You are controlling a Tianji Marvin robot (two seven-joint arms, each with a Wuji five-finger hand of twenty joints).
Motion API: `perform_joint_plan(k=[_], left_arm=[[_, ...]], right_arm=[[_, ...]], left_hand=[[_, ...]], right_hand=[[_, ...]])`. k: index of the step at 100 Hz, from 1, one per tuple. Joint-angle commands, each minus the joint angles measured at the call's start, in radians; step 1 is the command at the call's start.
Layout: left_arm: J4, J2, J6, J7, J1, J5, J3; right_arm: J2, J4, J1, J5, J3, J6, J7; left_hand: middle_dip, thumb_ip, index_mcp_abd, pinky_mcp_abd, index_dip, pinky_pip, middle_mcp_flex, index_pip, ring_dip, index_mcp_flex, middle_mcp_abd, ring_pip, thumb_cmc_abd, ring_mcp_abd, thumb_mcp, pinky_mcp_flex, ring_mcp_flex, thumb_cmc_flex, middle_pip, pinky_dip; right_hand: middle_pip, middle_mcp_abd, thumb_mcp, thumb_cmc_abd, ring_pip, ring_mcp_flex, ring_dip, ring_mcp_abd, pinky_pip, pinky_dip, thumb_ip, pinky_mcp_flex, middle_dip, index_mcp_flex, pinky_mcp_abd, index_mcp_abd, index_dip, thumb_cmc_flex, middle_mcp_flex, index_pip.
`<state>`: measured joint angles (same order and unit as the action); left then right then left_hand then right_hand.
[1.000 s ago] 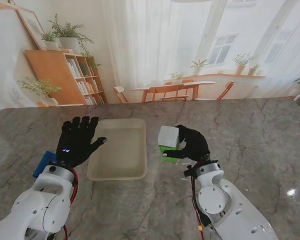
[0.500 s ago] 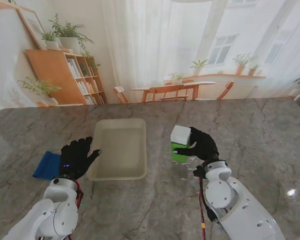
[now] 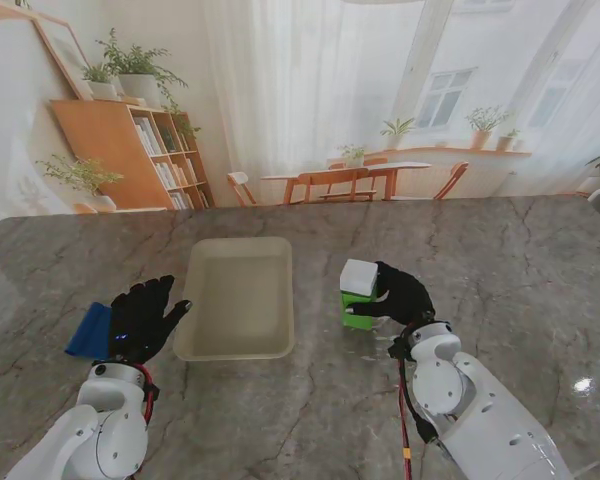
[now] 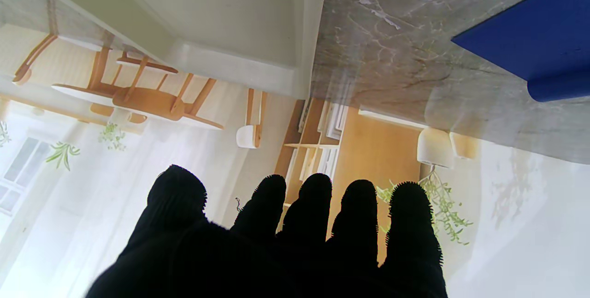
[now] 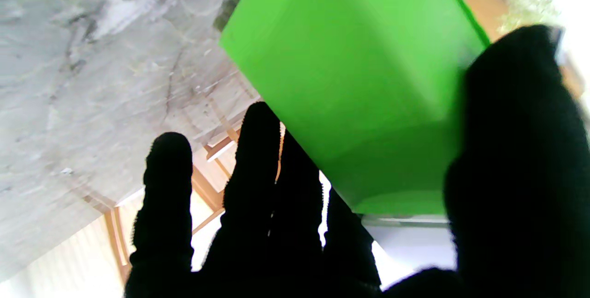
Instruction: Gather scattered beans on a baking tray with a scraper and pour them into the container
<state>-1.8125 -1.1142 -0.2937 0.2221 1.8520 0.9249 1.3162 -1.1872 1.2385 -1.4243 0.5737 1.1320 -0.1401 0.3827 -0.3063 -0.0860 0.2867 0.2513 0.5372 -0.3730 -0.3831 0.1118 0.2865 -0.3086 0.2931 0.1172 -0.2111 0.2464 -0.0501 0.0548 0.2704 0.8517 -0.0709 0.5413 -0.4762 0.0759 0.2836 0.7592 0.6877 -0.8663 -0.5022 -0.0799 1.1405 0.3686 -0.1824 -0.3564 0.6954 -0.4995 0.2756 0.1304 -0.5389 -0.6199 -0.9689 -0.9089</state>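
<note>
Stand view: right hand [image 3: 404,293] fingers hold the green container [image 3: 358,300] (ready for beans); left hand [image 3: 140,318] spread wide near the blue scraper [image 3: 89,331].

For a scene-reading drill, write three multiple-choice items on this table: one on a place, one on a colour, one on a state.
1. Where does the flat blue scraper lie?
A. left of the cream rectangular baking tray
B. inside it
C. right of it

2. What colour is the box-shaped container's body?
A. red
B. green
C. yellow

3. What is the black-gloved right robot hand doing?
A. hanging open
B. gripping the scraper
C. gripping the container

Answers: 1 A, the scraper sits on the marble beside the tray's left edge, by the left robot hand. 2 B, green under a white top. 3 C, its fingers wrap the container.
</note>
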Motion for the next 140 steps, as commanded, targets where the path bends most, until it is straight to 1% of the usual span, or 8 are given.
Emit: perform_joint_plan(k=[1,25,37,57,80,128,137,140], left_arm=[[0.002,-0.005,0.007,0.01,0.01,-0.001,0.0],[0.007,-0.006,0.011,0.02,0.008,0.0,-0.002],[0.008,-0.006,0.012,0.02,0.007,0.003,-0.004],[0.008,-0.008,0.001,0.034,0.01,0.008,-0.004],[0.007,-0.012,-0.01,0.067,0.021,0.018,0.004],[0.007,-0.013,-0.006,0.081,0.026,0.021,0.007],[0.007,-0.014,-0.005,0.084,0.026,0.02,0.008],[0.007,-0.014,-0.005,0.085,0.026,0.02,0.008]], right_arm=[[0.016,-0.005,-0.008,0.018,0.0,-0.024,-0.028],[0.039,-0.006,-0.017,0.06,0.009,-0.058,-0.086],[0.048,-0.009,-0.021,0.071,0.018,-0.071,-0.112],[0.065,0.012,-0.04,0.093,0.04,-0.095,-0.168],[0.072,0.024,-0.044,0.088,0.048,-0.105,-0.205],[0.098,0.073,-0.059,0.041,0.085,-0.144,-0.373],[0.103,0.082,-0.062,0.039,0.092,-0.15,-0.401],[0.105,0.084,-0.063,0.04,0.094,-0.153,-0.41]], left_hand=[[-0.01,0.051,-0.02,0.0,0.014,-0.013,-0.005,-0.005,0.015,-0.006,-0.018,-0.007,-0.001,-0.005,0.007,-0.004,0.006,0.031,0.006,0.001],[-0.012,0.05,-0.017,0.007,0.016,-0.017,-0.003,-0.006,0.017,-0.001,-0.018,-0.006,-0.001,-0.005,0.006,-0.006,0.007,0.033,0.006,0.002],[-0.012,0.05,-0.017,0.01,0.017,-0.019,-0.001,-0.006,0.018,-0.002,-0.019,-0.006,-0.001,-0.006,0.006,-0.007,0.006,0.033,0.006,0.003],[-0.014,0.051,-0.014,0.029,0.017,-0.026,-0.002,-0.01,0.02,0.008,-0.018,-0.005,-0.005,-0.001,0.008,-0.007,0.011,0.039,0.005,0.007],[-0.017,0.05,-0.009,0.045,0.018,-0.038,-0.003,-0.011,0.023,0.013,-0.016,-0.002,-0.008,0.001,0.007,-0.013,0.013,0.046,0.003,0.017],[-0.023,0.05,-0.006,0.052,0.02,-0.053,-0.005,-0.009,0.028,0.013,-0.019,0.001,-0.005,-0.001,0.006,-0.015,0.02,0.043,0.002,0.025],[-0.023,0.05,-0.009,0.052,0.021,-0.054,-0.007,-0.009,0.029,0.013,-0.021,0.002,-0.006,-0.002,0.006,-0.015,0.021,0.041,0.001,0.025],[-0.023,0.05,-0.007,0.052,0.021,-0.054,-0.006,-0.009,0.029,0.013,-0.02,0.002,-0.006,-0.002,0.006,-0.016,0.021,0.041,0.002,0.025]], right_hand=[[-0.056,0.146,0.14,-0.207,-0.012,0.021,0.014,-0.024,-0.01,-0.021,0.064,0.017,0.011,-0.028,-0.025,0.3,-0.044,-0.214,-0.029,-0.132],[-0.066,0.092,0.187,-0.236,-0.031,0.073,0.023,0.013,-0.018,-0.022,0.083,0.053,-0.034,0.025,-0.012,0.174,-0.138,-0.126,0.084,0.035],[-0.06,0.076,0.21,-0.261,-0.042,0.094,0.024,0.026,-0.023,-0.023,0.128,0.065,-0.097,0.034,-0.007,0.132,-0.204,-0.079,0.121,0.127],[0.001,-0.044,0.273,-0.246,-0.08,0.197,0.025,0.095,-0.054,-0.034,0.141,0.152,-0.116,0.137,0.006,-0.034,-0.222,0.018,0.259,0.348],[0.144,-0.161,0.303,-0.298,-0.151,0.336,0.041,0.179,-0.114,-0.042,0.136,0.267,-0.157,0.229,0.023,-0.213,-0.193,0.161,0.441,0.642],[0.361,-0.339,0.305,-0.372,-0.341,0.489,0.091,0.275,-0.247,-0.048,0.126,0.355,-0.235,0.385,0.034,-0.362,-0.134,0.28,0.643,0.841],[0.37,-0.372,0.291,-0.384,-0.364,0.514,0.09,0.289,-0.28,-0.033,0.129,0.366,-0.243,0.363,0.031,-0.384,-0.065,0.283,0.701,0.942],[0.373,-0.378,0.286,-0.388,-0.368,0.52,0.089,0.294,-0.289,-0.02,0.13,0.369,-0.247,0.358,0.032,-0.392,0.049,0.283,0.717,0.94]])
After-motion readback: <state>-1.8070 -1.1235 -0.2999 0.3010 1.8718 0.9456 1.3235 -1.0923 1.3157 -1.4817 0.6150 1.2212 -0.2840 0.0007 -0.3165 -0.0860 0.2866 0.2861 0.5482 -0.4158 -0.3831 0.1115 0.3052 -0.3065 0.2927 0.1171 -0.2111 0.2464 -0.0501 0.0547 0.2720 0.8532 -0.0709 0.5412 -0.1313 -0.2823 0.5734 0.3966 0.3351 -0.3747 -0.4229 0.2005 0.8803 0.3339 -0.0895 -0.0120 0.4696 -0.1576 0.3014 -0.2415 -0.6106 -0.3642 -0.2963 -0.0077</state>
